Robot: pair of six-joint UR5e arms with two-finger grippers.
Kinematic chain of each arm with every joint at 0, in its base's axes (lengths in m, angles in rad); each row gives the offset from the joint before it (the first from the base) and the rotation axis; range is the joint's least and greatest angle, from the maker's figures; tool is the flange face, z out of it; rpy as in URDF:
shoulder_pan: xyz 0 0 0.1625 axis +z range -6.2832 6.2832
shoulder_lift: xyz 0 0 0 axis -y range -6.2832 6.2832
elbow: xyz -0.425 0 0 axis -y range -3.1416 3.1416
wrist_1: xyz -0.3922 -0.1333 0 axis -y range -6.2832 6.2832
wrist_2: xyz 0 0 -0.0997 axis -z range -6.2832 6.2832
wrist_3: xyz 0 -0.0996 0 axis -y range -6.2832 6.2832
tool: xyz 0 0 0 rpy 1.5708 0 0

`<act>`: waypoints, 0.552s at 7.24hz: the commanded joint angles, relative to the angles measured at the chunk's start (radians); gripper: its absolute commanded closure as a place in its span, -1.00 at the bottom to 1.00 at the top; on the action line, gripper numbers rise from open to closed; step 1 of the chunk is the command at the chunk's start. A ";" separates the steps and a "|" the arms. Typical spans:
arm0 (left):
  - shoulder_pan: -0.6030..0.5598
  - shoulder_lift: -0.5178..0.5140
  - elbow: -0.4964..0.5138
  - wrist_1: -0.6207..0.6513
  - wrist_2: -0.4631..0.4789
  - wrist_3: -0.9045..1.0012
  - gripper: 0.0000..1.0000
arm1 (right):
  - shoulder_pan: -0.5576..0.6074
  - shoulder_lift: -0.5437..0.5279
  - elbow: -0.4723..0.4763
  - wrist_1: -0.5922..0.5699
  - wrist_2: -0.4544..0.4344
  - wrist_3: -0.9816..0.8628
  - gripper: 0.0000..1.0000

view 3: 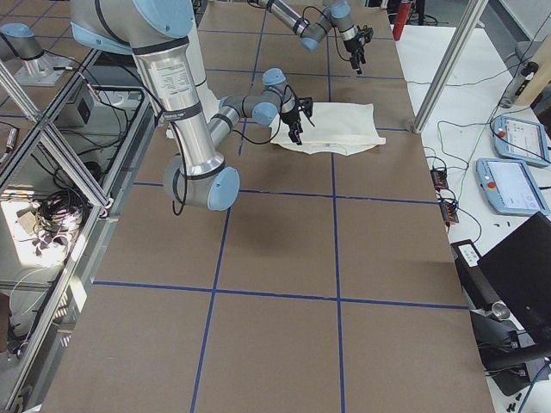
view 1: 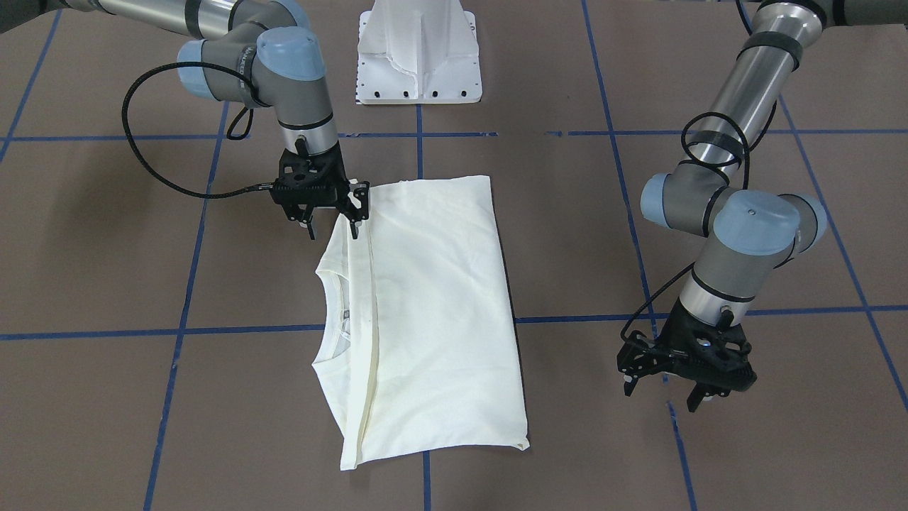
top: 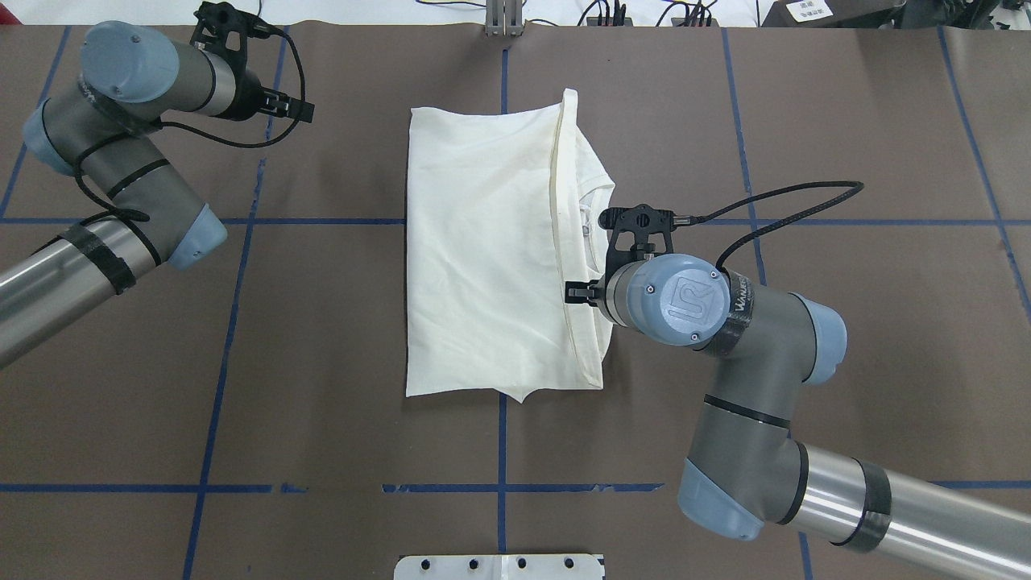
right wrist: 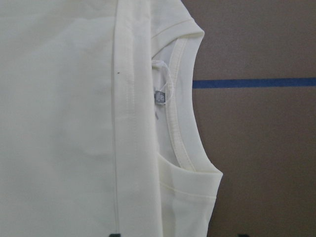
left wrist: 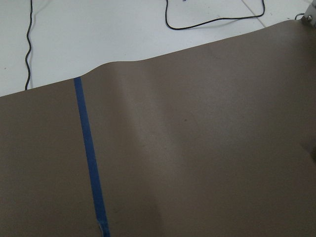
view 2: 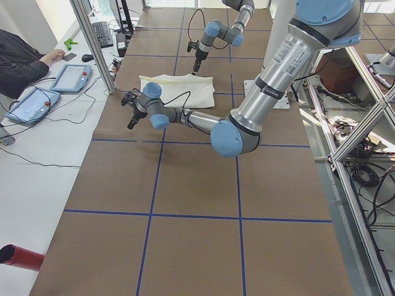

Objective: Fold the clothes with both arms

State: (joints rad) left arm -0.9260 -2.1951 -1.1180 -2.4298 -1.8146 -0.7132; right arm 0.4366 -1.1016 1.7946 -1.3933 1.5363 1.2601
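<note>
On the table [view 1: 106, 248], centre frame in the front view, the shirt [view 1: 433, 305] lies folded into a plain cream rectangle. I'd judge it nearly done, with perhaps one fold left. The right claw [view 1: 333, 231] hangs spread and empty over its upper-left corner. The left claw [view 1: 660, 397], lower right, gapes empty. The collar [view 1: 333, 319] peeks out on the left.

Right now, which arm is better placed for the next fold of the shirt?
Right. The right gripper is open at the folded edge of the shirt, beside the collar. The left gripper is open over bare table, well off the shirt.
</note>
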 commanded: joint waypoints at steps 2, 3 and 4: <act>0.001 0.000 0.000 0.000 0.000 -0.003 -1.00 | -0.181 0.006 0.107 -0.195 -0.141 -0.134 -1.00; 0.001 0.000 0.000 0.000 0.000 -0.005 -1.00 | -0.218 0.005 0.123 -0.243 -0.204 -0.183 -1.00; 0.001 0.000 0.000 0.000 0.000 -0.021 -1.00 | -0.245 0.006 0.112 -0.262 -0.252 -0.197 -0.24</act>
State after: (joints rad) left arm -0.9250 -2.1951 -1.1180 -2.4298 -1.8147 -0.7216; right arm 0.2351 -1.0972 1.9045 -1.6138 1.3534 1.0945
